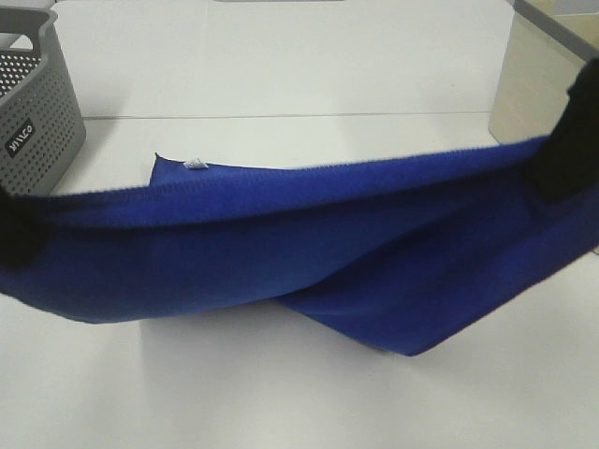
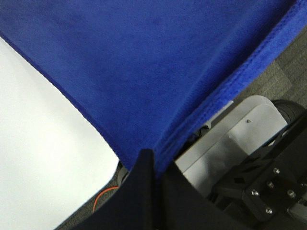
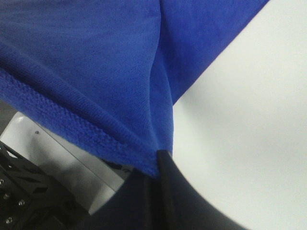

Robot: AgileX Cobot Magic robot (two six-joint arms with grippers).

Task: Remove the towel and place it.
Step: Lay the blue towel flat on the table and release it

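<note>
The royal-blue towel (image 1: 309,243) hangs stretched between both grippers above the white table, sagging in the middle, its lower fold touching the table. A small white tag (image 1: 196,165) shows at its far corner. My left gripper (image 1: 17,229) pinches the towel's left end, and the wrist view shows its dark fingers (image 2: 144,177) shut on the hemmed edge of the towel (image 2: 144,72). My right gripper (image 1: 566,159) holds the right end higher up, with its fingers (image 3: 160,175) shut on the towel (image 3: 96,72) hem.
A grey perforated basket (image 1: 33,112) stands at the far left of the table (image 1: 281,75). A beige panel (image 1: 529,89) rises at the far right. Robot base parts (image 2: 259,182) and floor show beyond the table's edge in the wrist views.
</note>
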